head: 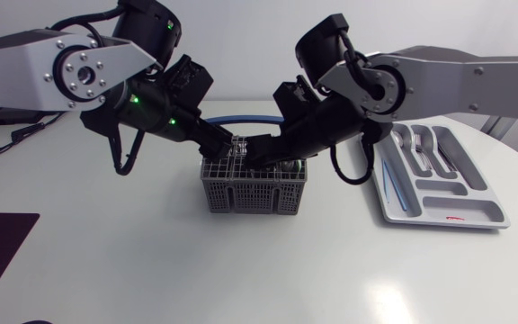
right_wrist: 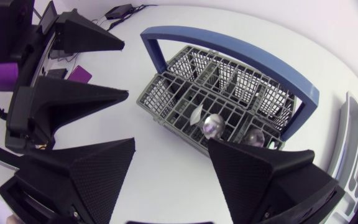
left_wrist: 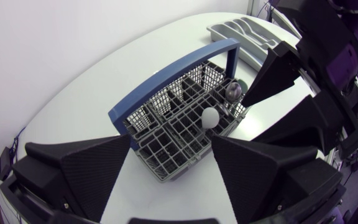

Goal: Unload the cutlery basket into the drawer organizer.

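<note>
I had the white table [head: 241,270] under both arms, with the drawer organizer [head: 475,212] out on my right side, some cutlery already in its slots, and well apart from the basket [head: 254,184] at the middle. The basket stood upright, with its blue handle arched over the far side.

My left gripper [left_wrist: 171,146] and right gripper [right_wrist: 171,146] hung close together over the basket, each with its fingers spread and pinching nothing.

Two spoons [right_wrist: 213,126] [right_wrist: 253,138] stood handle-down in the grid cells, bowls up, at the organizer end. They were just ahead of my right fingers, so I judged that arm the nearer. The long axis was upright, which called for a straight lift. Room looked tight between the cell walls and the left gripper alongside.
</note>
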Robot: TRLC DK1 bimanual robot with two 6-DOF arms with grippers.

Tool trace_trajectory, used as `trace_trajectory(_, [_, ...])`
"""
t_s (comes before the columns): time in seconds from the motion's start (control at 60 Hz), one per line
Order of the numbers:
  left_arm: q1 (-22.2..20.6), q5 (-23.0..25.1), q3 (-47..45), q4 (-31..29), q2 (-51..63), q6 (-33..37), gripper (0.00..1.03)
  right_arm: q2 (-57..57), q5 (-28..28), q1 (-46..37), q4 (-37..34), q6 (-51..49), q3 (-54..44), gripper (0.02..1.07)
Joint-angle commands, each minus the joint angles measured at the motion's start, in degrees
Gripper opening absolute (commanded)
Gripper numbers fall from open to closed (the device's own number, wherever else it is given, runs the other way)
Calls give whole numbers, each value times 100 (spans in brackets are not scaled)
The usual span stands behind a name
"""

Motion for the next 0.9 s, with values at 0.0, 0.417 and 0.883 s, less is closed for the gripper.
trace_trajectory(0.0, [146,-20,-180,-56,-153,12,96,268,39,56,50,355,288,84])
trace_trajectory(0.417, [498,287,-558,49,-425,583,96,901,496,153,-21,971,816,45])
trace_trajectory(0.883, [278,507,-769,295,-505,1101,96,1226,636,4,-135,1164,974,44])
